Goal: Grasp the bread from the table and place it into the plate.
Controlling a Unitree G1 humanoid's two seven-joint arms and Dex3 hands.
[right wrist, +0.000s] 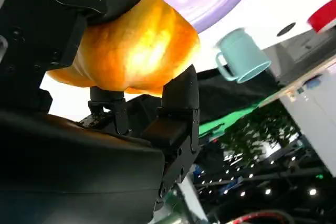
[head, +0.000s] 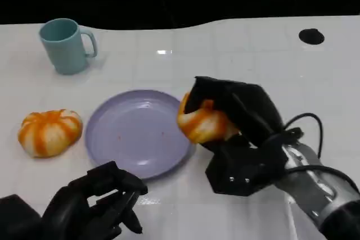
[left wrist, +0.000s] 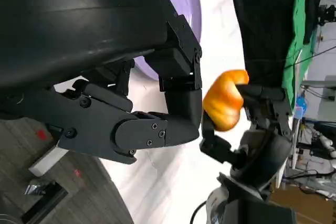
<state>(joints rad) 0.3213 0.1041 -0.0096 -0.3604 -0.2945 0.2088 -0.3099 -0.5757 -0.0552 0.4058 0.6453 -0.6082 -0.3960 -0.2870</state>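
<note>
Two breads are on show, and the risk is mostly about the one in the right robot hand (head: 236,119): this bread (head: 201,123) is wrapped by black fingers from above and behind, at the plate's (head: 138,133) right edge rather than over its middle. I judge that a release here could let it land on the rim and roll back onto the table (head: 242,49). The soft loaf also looks squeezed in the right wrist view, so a slow finger release might drag it. The right forearm reaches in low, fingers curled down over the bread. The left robot hand (head: 101,203) hovers near the plate, fingers loosely curled, holding nothing. The other bread (head: 49,132) lies left of the plate; a cup (head: 66,45) stands farther off.
</note>
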